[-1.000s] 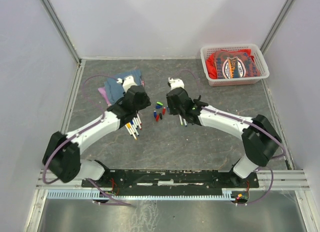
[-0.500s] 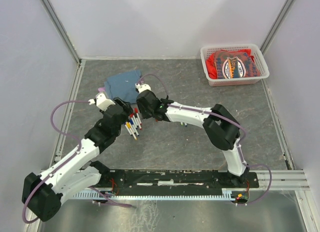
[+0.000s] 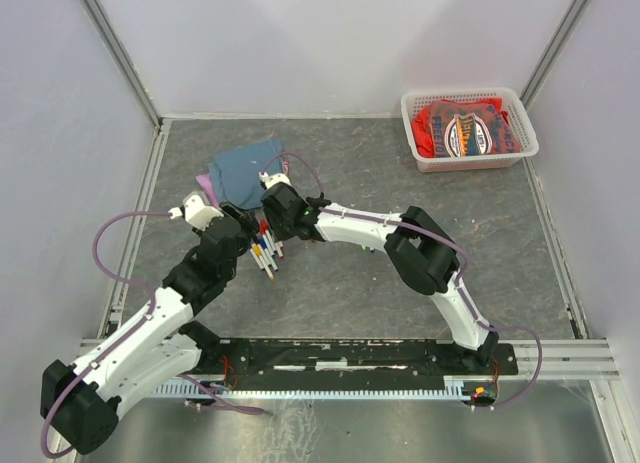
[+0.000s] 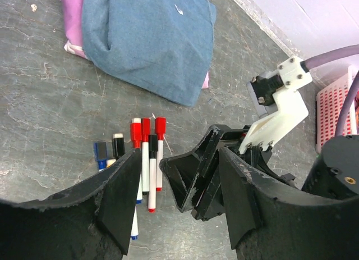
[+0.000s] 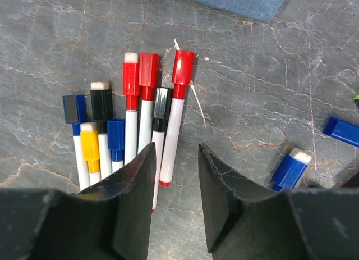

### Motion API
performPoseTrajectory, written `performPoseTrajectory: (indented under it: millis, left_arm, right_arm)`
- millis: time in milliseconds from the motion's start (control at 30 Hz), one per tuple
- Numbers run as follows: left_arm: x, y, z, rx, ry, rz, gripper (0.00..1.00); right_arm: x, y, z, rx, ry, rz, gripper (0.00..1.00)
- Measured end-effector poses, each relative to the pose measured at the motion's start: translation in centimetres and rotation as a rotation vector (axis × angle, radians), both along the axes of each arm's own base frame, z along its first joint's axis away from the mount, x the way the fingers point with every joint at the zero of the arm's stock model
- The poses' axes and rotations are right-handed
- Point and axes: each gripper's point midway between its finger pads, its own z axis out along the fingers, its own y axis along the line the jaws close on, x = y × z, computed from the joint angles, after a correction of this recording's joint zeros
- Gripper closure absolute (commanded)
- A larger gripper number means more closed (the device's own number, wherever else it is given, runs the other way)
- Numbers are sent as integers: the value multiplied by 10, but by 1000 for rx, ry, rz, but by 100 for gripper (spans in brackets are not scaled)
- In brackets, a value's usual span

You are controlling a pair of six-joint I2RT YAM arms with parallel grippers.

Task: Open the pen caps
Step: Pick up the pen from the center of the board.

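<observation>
Several white-barrelled pens [image 5: 168, 142] lie side by side on the grey table, wearing red, black, blue and yellow pen caps [image 5: 183, 68]. Two loose blue caps [image 5: 291, 167] lie to their right. My right gripper [image 5: 175, 176] hovers open just above the row's right end, near the red-capped pen, with nothing between its fingers. My left gripper [image 4: 179, 176] is open and empty as well, facing the same pens [image 4: 147, 159], with the right gripper beyond its fingers. From above, both grippers meet over the pens [image 3: 266, 251]: left gripper [image 3: 243, 231], right gripper [image 3: 268, 215].
A folded blue cloth [image 3: 245, 168] on a pink one [image 4: 70, 18] lies just beyond the pens. A white basket [image 3: 468, 129] with red clothing stands at the back right. White walls enclose the table on three sides.
Both arms swung left. The right arm now stretches across to the row of pens, away from the loose caps, and the left arm pulled back toward the near left. Both grippers opened a little wider.
</observation>
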Motion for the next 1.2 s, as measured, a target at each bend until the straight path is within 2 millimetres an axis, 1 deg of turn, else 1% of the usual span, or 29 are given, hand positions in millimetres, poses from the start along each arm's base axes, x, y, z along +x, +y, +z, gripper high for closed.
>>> performPoseTrajectory:
  millis: [200, 733, 933, 1200]
  left_arm:
    - [-1, 2, 1, -1, -6, 5, 36]
    - [-2, 6, 6, -5, -23, 22, 36]
    - [-3, 7, 5, -3, -20, 23, 36]
    - [-3, 7, 5, -2, -18, 23, 35]
  right_arm:
    - [-2, -2, -11, -28, 18, 0, 57]
    - [-1, -2, -24, -58, 30, -6, 57]
    - [1, -1, -26, -66, 20, -15, 58]
    - [2, -5, -27, -94, -3, -37, 63]
